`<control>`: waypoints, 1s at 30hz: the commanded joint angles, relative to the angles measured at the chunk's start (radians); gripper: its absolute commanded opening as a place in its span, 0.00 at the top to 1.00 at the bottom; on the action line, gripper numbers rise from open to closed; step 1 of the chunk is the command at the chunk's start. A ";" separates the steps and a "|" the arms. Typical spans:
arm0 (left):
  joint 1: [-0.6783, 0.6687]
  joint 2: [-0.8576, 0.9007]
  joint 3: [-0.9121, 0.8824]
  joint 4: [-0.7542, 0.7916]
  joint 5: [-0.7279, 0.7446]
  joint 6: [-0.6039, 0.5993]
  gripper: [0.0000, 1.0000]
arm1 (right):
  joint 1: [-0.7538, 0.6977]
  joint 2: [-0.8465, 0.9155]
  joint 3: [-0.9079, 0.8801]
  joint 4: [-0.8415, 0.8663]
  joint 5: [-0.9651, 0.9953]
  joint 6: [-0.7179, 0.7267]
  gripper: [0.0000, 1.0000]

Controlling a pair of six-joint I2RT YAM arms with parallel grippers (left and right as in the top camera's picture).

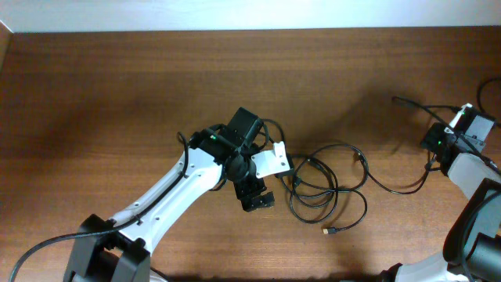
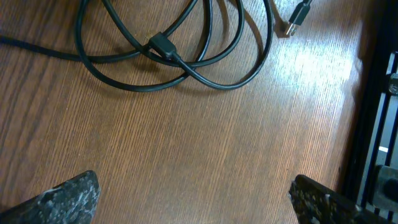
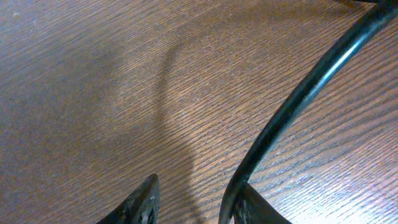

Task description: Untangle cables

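The cables [image 1: 327, 186] lie as thin black cords in loose overlapping loops at mid table, with a small plug [image 1: 329, 230] at the near side. One cord runs right from the loops to my right gripper [image 1: 432, 142]. My left gripper [image 1: 257, 197] is just left of the loops. In the left wrist view it [image 2: 193, 202] is wide open and empty over bare wood, with the loops [image 2: 174, 59] and a plug [image 2: 297, 18] ahead. My right gripper [image 3: 196, 202] has its fingers apart, and a raised cord [image 3: 298, 99] runs along the inside of its right finger.
The wooden table [image 1: 117, 94] spreads out to the left and back. A cord end [image 1: 395, 99] lies behind the right gripper. The left arm [image 1: 180, 184] crosses the near left. The table's right edge is close to the right arm.
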State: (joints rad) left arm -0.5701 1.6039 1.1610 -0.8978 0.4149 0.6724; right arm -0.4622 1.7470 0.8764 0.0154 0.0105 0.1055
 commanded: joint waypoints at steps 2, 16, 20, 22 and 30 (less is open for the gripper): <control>-0.002 0.000 -0.001 -0.001 0.018 -0.006 0.01 | 0.003 0.014 -0.001 0.000 -0.013 0.007 0.96; -0.002 0.000 -0.001 0.030 0.014 -0.006 0.01 | -0.020 -0.241 0.743 -0.600 -0.234 -0.068 0.96; -0.002 0.000 -0.001 0.029 0.014 -0.006 0.01 | -0.114 -0.237 0.860 -0.595 -0.229 -0.017 0.96; -0.002 0.000 -0.001 0.029 0.014 -0.006 0.01 | -0.188 -0.237 0.864 -0.597 -0.460 0.008 0.96; -0.002 0.000 -0.001 0.013 0.014 -0.006 0.01 | 0.173 -0.268 0.866 -0.681 -0.595 -0.072 0.96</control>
State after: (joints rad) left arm -0.5701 1.6039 1.1610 -0.8742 0.4145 0.6724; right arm -0.4210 1.5105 1.7184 -0.6697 -0.5835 0.0654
